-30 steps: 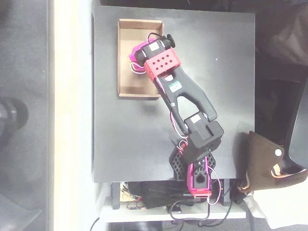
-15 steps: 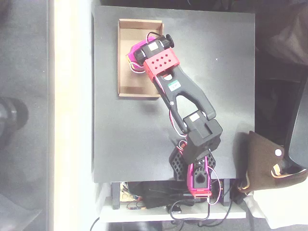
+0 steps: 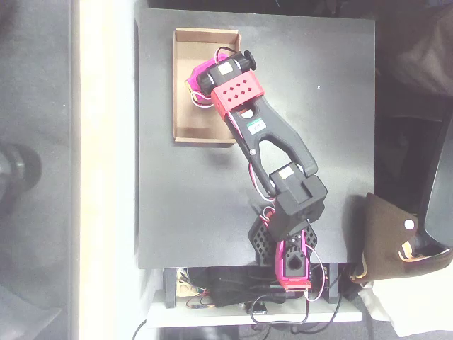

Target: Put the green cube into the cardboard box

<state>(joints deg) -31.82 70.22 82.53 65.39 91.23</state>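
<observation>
Black table (image 3: 198, 205) fills the overhead view, cardboard box (image 3: 185, 113) sitting far left on it. Magenta gripper (image 3: 199, 83) hangs right over the box, but its fingers are hidden under the wrist, so though it's partly open, can't tell whether it's holding the green cube.

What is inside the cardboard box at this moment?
The magenta gripper hangs over the cardboard box. The floor that shows is bare; the arm covers the rest, so no cube can be confirmed.

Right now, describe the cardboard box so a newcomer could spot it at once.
Look at the black table in the overhead view, then at its upper left corner. The cardboard box lies there, a shallow tan tray with low walls, the magenta gripper above it. It is the table's one tan thing.
</observation>
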